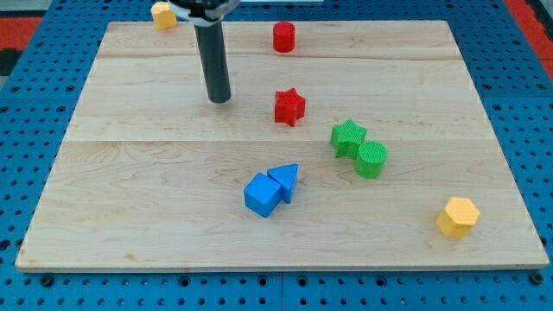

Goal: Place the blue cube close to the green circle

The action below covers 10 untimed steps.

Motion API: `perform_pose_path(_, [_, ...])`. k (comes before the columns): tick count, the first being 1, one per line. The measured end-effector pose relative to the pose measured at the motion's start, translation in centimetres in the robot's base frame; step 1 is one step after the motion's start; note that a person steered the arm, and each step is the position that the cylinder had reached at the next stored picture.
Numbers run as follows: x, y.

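Yellow block, far corner: a yellow block point(162, 15) sits right at the bench's point(130, 199) top edge at the view's left, partly cut off; shape hard to call.
My tip: my tip point(219, 98) rests on the wood in the upper left part of the board, well apart from every block, the red star nearest off to its right.
Jaws: no jaws here, only the straight dark rod, so nothing opens or clamps.
Blue cube: the blue cube point(262, 194) lies low and centre, well below and right of my tip, touching the blue triangle at its upper right.
Blue triangle: the blue triangle point(284, 180) is pressed against the cube.
Red cylinder: the red cylinder point(283, 37) stands near the top edge, centre.
Red star: the red star point(289, 106) lies below that cylinder.
Green star: the green star point(347, 136) sits right of centre, touching the green circle.
Green circle: the green circle point(371, 159) is up and to the right of the blue cube, clearly apart from it.
Yellow hexagon: the yellow hexagon point(457, 216) lies alone near the bottom right corner.
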State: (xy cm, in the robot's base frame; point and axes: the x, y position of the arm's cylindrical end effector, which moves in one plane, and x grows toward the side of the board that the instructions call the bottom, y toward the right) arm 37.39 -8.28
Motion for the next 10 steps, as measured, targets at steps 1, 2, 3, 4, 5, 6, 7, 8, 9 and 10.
perform_pose_path(1, [1.6, 0.1])
perform_pose_path(2, [2.1, 0.4])
perform_pose_path(3, [2.2, 0.4])
perform_pose_path(4, [2.2, 0.4])
perform_pose_path(5, [2.2, 0.4])
perform_pose_path(6, [2.2, 0.4])
perform_pose_path(7, [2.3, 0.4])
perform_pose_path(8, [2.3, 0.4])
perform_pose_path(9, [2.6, 0.4])
perform_pose_path(10, [4.6, 0.4])
